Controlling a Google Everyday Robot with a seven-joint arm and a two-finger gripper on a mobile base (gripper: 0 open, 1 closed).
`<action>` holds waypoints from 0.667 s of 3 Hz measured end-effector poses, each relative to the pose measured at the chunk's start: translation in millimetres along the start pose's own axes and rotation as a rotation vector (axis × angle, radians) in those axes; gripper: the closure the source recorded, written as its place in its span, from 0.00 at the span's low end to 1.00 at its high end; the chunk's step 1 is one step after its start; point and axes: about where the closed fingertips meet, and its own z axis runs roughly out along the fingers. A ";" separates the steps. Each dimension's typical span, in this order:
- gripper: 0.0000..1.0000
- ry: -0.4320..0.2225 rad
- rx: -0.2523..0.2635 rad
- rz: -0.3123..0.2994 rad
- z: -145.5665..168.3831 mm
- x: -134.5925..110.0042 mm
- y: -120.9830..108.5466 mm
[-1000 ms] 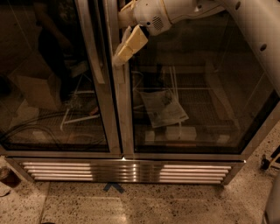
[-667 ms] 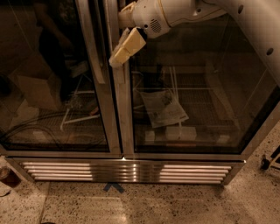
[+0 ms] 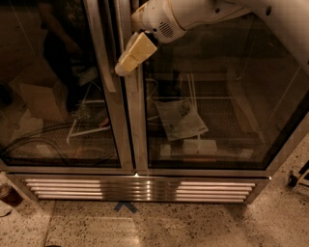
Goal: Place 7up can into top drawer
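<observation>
Dim amber gloom; bright pincer top-centre

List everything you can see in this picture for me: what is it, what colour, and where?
Glass cabinet: one, silver frame, two doors, fills most of the view.
Handle: one, silver, on the left door.
Grille: one, silver slats, along the cabinet's bottom.
Paper sheet: one, pale and printed, behind the right glass.
Wire rack: one, white, behind the left glass.
Cables: a few, dark, low behind the left glass.
Tape mark: one, blue, arrow-shaped, on the floor before the cabinet.
Floor: pale, speckled, at the bottom.
Arm: one, white, across the top from the right.
Gripper: one, pale yellow, before the cabinet's centre post, near the top.
</observation>
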 end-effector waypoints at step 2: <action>0.00 0.010 0.031 -0.003 2.3 -0.5 2.3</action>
